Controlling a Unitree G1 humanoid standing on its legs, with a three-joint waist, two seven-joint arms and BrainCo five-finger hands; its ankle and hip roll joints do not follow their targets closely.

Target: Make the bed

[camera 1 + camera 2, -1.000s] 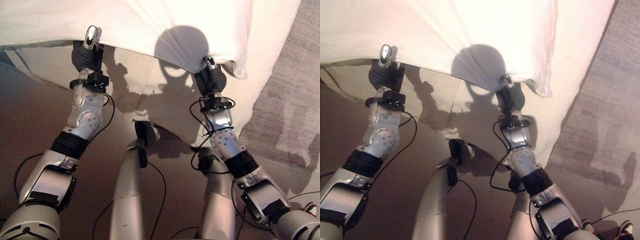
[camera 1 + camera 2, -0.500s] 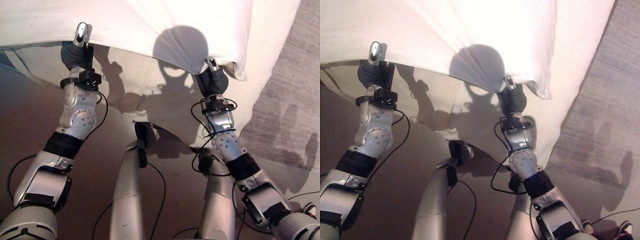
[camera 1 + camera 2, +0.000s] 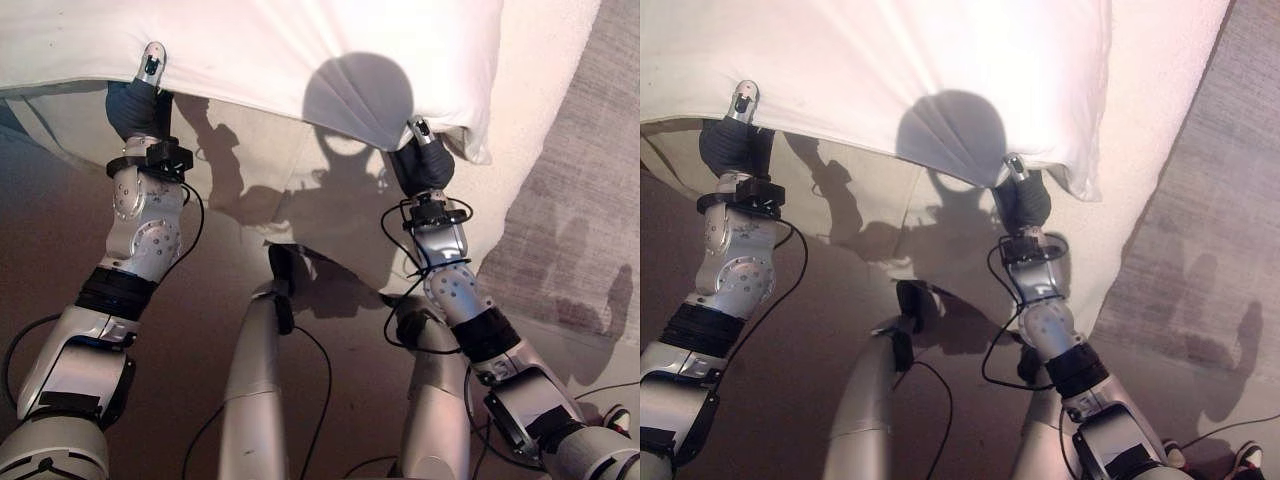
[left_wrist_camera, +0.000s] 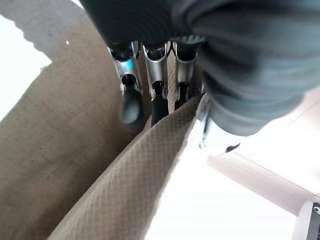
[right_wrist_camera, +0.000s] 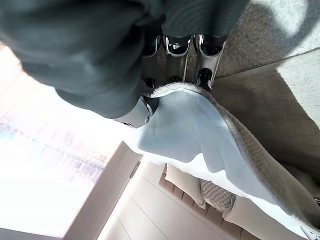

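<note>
A white blanket (image 3: 300, 45) with a beige woven underside (image 4: 115, 190) hangs lifted above the bed, its near edge stretched between both hands. My left hand (image 3: 135, 100) grips that edge at the left, fingers (image 4: 157, 85) curled round the beige fold. My right hand (image 3: 420, 160) pinches the edge (image 5: 200, 95) near the blanket's right corner, where the cloth gathers into pleats. Under the lifted edge lies the pale bed sheet (image 3: 280, 170), partly in shadow.
A grey woven rug (image 3: 580, 200) covers the floor to the right of the bed. The dark brown floor (image 3: 60, 250) runs along the near side of the bed. Pillows (image 5: 210, 192) and a light wooden headboard (image 5: 105, 195) appear beyond the blanket in the right wrist view.
My left hand has moved farther left along the blanket edge, which has stayed nearly in place. The right hand has stayed almost in place.
</note>
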